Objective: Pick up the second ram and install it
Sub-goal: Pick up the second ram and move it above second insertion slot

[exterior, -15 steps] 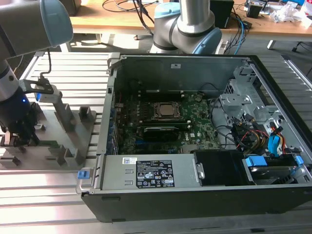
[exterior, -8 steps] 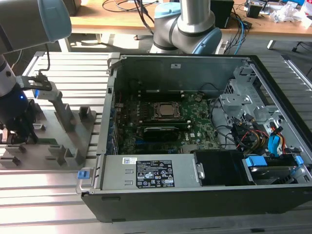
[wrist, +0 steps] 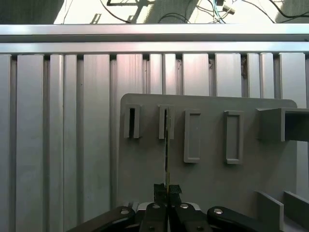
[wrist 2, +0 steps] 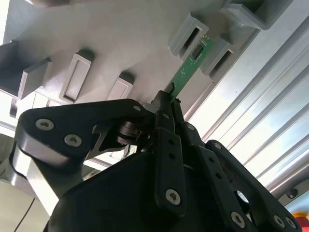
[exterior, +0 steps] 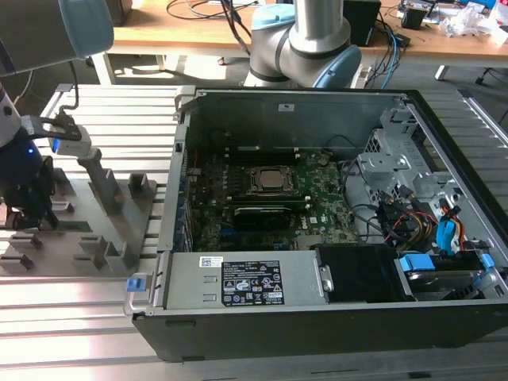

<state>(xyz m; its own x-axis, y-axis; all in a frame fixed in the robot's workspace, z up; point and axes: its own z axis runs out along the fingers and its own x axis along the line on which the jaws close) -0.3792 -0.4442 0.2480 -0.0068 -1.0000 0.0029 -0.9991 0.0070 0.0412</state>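
Gripper (exterior: 28,208): hanging low over the grey holder plate (exterior: 87,226) at the exterior view's left, well apart from the open computer case (exterior: 317,317).

Fingers (wrist 2: 164,125): pressing together on one end of the second ram (wrist 2: 190,63), pinching it by its flat faces.

Second ram: a narrow green stick, reaching away from the fingertips towards the holder blocks (wrist 2: 188,36). In the second wrist view its far end is lying between two of these blocks. In the first wrist view it is showing edge-on as a thin line running from the gripper to the second slotted block in the row. Whether that end is sitting in a slot or hanging just clear of it cannot be told.

Holder plate: resting on the slatted aluminium table (exterior: 79,317), carrying several grey blocks.

Computer case: lying open, with the motherboard (exterior: 317,198) and the square CPU socket (exterior: 270,180) facing upward inside it
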